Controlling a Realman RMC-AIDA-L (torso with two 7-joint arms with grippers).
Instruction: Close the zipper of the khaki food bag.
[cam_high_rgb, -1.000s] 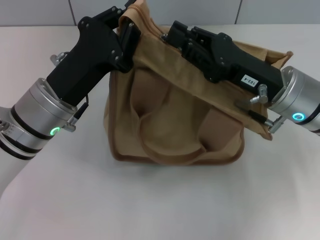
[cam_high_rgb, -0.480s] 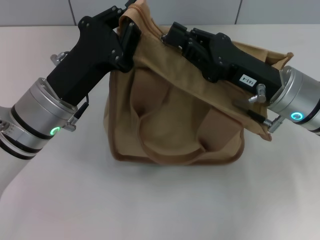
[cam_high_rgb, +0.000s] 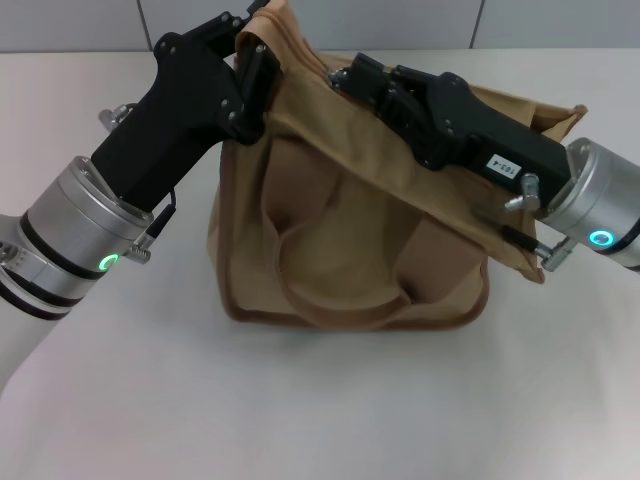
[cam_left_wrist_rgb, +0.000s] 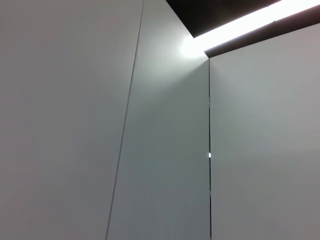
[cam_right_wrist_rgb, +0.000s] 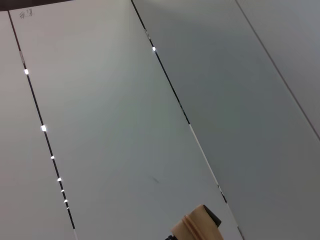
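Observation:
The khaki food bag (cam_high_rgb: 350, 240) stands upright on the white table in the head view, with one looped handle (cam_high_rgb: 340, 285) hanging down its front. My left gripper (cam_high_rgb: 255, 55) is shut on the fabric of the bag's top left corner and holds it up. My right gripper (cam_high_rgb: 347, 75) reaches from the right over the bag's top and is closed at the zipper (cam_high_rgb: 450, 215) line near its left end. The silver pull is hidden between its fingers. A bit of khaki fabric (cam_right_wrist_rgb: 200, 226) shows in the right wrist view.
The white table (cam_high_rgb: 320, 400) spreads around the bag, and a grey panelled wall (cam_high_rgb: 400, 20) runs behind it. The left wrist view shows only wall panels (cam_left_wrist_rgb: 160, 150) and a bright ceiling light strip (cam_left_wrist_rgb: 250, 20).
My right gripper has closed at the bag's top edge. My left gripper and the bag's corner have stayed in place.

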